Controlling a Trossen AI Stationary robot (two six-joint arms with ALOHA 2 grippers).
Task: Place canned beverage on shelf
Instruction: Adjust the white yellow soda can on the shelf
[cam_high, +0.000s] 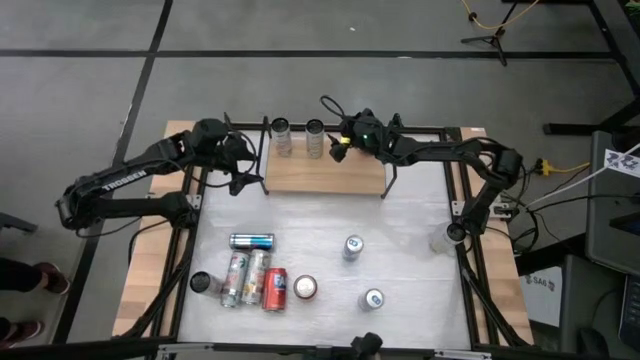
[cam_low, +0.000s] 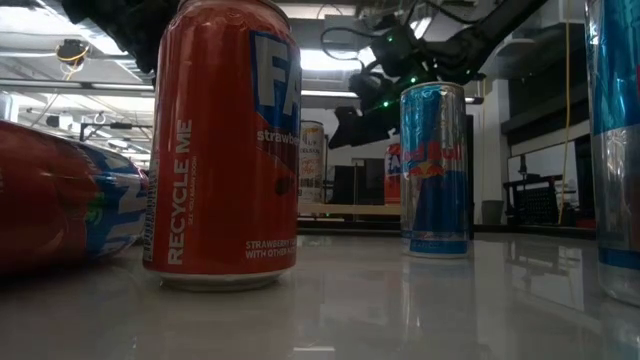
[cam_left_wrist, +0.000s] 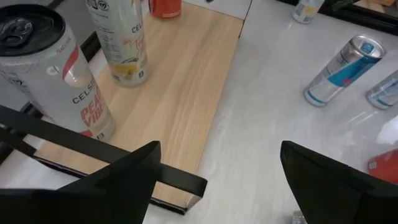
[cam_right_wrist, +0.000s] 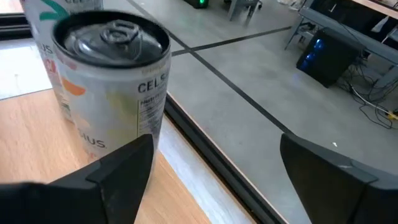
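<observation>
Nearest us, loose cans (cam_high: 256, 277) wait on the white surface (cam_high: 400, 230). Beyond, the shelf (cam_high: 325, 172) carries three cans (cam_high: 298, 138) (all upright). Our right tool (cam_high: 338, 143) stands open beside one, gripping nothing; our left tool (cam_high: 243, 160) is open too. Next we fetch another can.

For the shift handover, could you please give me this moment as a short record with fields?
shelf: light-wood board at the table's far edge
on shelf: two Celsius cans, upright, side by side at its left end, plus an upright red can
left gripper: open, empty, at the shelf's left end
right gripper: open, empty, beside the second can
cans on table: several upright, four lying, among them a red can
</observation>
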